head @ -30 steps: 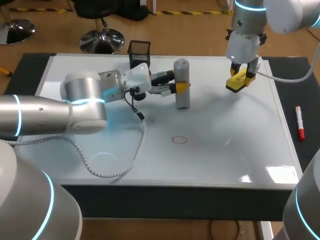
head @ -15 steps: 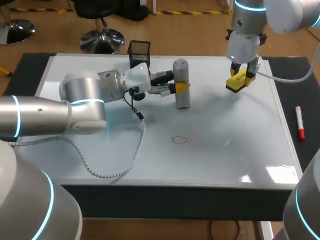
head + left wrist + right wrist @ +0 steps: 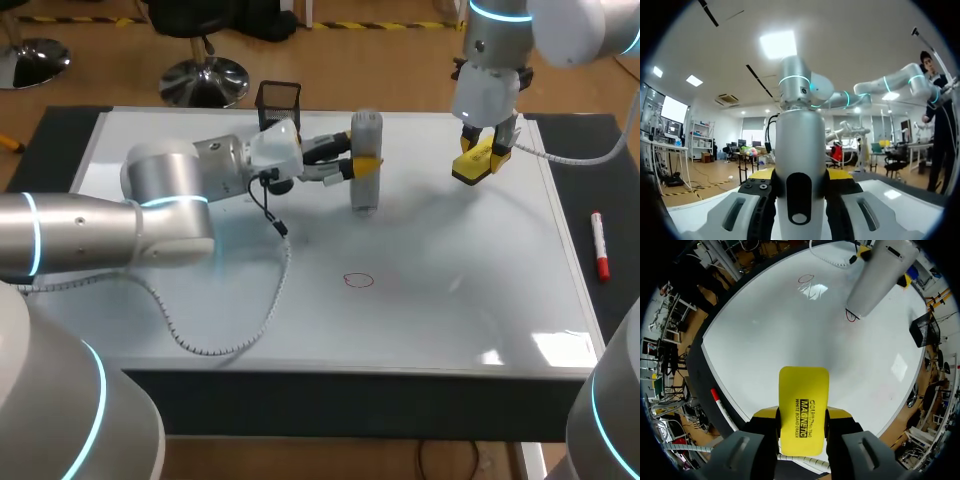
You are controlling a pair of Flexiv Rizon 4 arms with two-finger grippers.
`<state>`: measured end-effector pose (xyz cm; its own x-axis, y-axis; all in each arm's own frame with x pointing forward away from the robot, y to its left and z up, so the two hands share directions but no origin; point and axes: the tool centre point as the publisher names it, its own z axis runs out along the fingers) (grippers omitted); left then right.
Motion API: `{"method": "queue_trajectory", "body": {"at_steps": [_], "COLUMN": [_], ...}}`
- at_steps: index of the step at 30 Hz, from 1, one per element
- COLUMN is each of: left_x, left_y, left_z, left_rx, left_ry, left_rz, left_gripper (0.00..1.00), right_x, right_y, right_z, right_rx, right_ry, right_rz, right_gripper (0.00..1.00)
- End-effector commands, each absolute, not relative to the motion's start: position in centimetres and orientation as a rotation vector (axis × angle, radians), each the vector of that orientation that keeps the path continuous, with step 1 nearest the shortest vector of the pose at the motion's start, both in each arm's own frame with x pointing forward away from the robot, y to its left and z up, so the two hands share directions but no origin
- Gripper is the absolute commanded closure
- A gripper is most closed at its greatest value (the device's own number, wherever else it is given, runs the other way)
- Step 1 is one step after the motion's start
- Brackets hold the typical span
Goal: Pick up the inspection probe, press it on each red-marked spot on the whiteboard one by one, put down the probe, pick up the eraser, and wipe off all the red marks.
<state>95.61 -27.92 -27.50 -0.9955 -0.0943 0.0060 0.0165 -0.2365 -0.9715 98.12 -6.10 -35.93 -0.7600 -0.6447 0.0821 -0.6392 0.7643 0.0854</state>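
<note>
The grey cylindrical probe (image 3: 365, 135) stands nearly upright over the back middle of the whiteboard (image 3: 450, 310), with my left gripper (image 3: 362, 167) shut on its middle from the left. The left wrist view shows the probe (image 3: 800, 145) gripped between the fingers of my left gripper (image 3: 800, 177). My right gripper (image 3: 480, 155) hangs above the board's back right, shut on the yellow eraser (image 3: 468, 170). In the right wrist view the eraser (image 3: 804, 400) sticks out ahead of my right gripper (image 3: 802, 415). One red circle mark (image 3: 358, 281) lies on the board in front of the probe.
A black mesh pen holder (image 3: 279, 103) stands at the board's back edge behind my left gripper. A red marker (image 3: 599, 245) lies on the dark mat right of the board. A coiled white cable (image 3: 250, 320) from my left arm trails over the board's left half.
My left gripper has risen slightly with the probe, whose top now tilts a little to the right. The right arm and the eraser have not moved.
</note>
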Motion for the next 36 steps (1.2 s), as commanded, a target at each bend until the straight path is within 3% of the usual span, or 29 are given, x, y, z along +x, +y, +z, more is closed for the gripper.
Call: {"method": "queue_trajectory", "body": {"at_steps": [1, 36], "left_x": [95.6, 98.9], "left_y": [-27.2, -17.2], "left_z": [-26.3, -23.1], "left_rx": [-0.113, -0.291], "left_ry": [1.865, 1.825], "left_rz": [-2.441, -2.262], "left_gripper": [1.0, 1.0], "right_x": [98.1, 98.1], "right_y": [-6.2, -6.2], "right_z": [-35.8, -35.8], "right_rx": [1.043, 1.043], "right_ry": [-2.85, -2.85], "right_rz": [-0.076, -0.076], "right_gripper": [1.0, 1.0]}}
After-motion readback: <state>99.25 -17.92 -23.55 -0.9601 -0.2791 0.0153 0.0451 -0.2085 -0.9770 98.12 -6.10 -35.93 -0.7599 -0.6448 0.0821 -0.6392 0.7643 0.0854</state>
